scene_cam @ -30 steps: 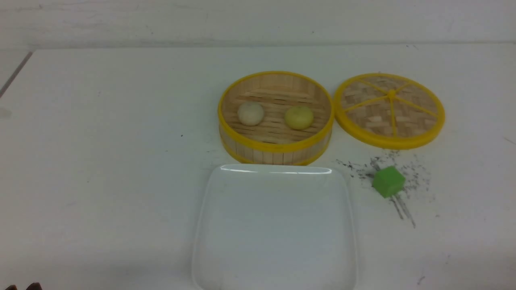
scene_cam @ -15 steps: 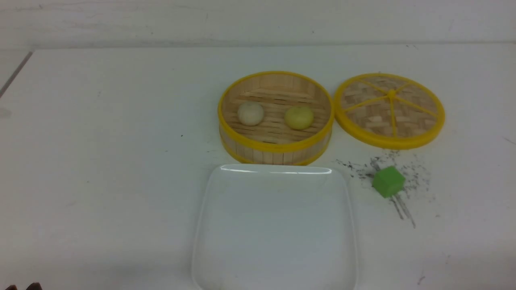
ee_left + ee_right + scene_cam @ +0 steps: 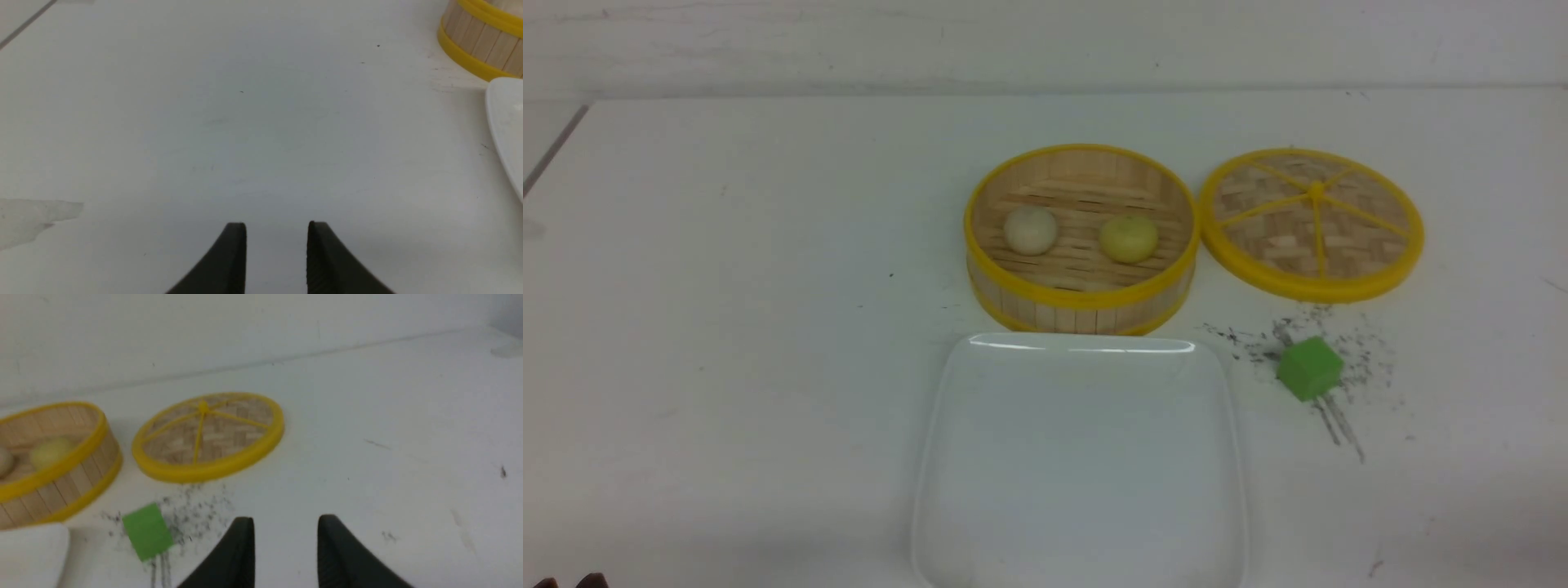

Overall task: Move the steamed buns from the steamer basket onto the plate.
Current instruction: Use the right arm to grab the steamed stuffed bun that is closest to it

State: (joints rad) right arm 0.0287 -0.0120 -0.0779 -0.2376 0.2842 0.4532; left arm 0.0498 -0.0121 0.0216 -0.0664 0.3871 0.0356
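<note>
Plate (image 3: 1078,457) near edge cropped, yellow bun (image 3: 51,451) blurry

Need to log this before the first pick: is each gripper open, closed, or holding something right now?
Left gripper: open, jaws apart, holding nothing.
Right gripper: open, jaws apart, holding nothing.

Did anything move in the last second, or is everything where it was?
Only the right gripper moved, rising a little. The cream bun and yellow bun lie in the steamer basket, the plate holds nothing, and the lid and green cube sit as before. The left gripper and right gripper are open and empty.
</note>
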